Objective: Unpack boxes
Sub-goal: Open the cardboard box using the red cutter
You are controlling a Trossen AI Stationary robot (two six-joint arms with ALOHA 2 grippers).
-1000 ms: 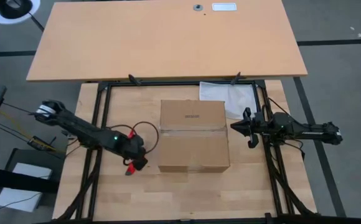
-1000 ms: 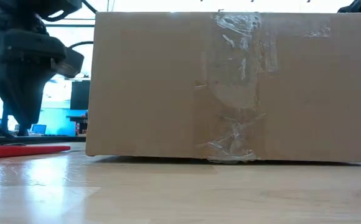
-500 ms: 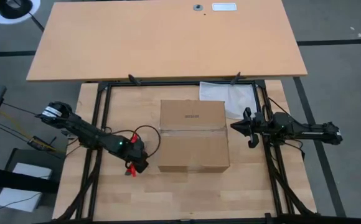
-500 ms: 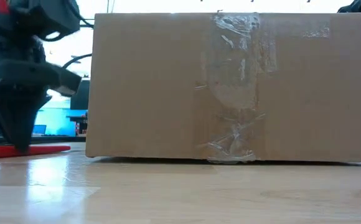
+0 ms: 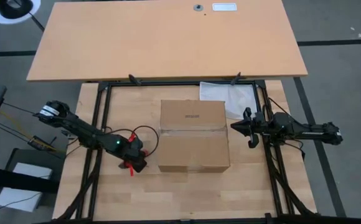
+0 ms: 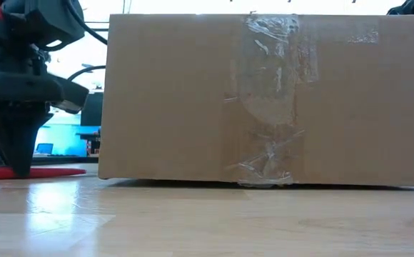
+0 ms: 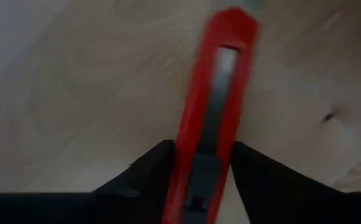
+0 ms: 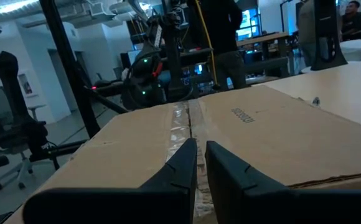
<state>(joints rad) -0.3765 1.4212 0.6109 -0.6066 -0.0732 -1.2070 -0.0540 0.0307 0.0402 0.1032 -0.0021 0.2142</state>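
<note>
The left gripper [image 7: 200, 163] has its fingers hugging the glossy red box cutter [image 7: 215, 112], left of the taped brown carton [image 5: 193, 135]. Right gripper [image 5: 249, 127], narrowly parted, empty, beside the carton's right edge.

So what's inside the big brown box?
Can't tell. The box is closed, its top flaps taped along the seam, so whatever is inside is hidden. Nothing sits on top; the right claw hovers beside it.
</note>
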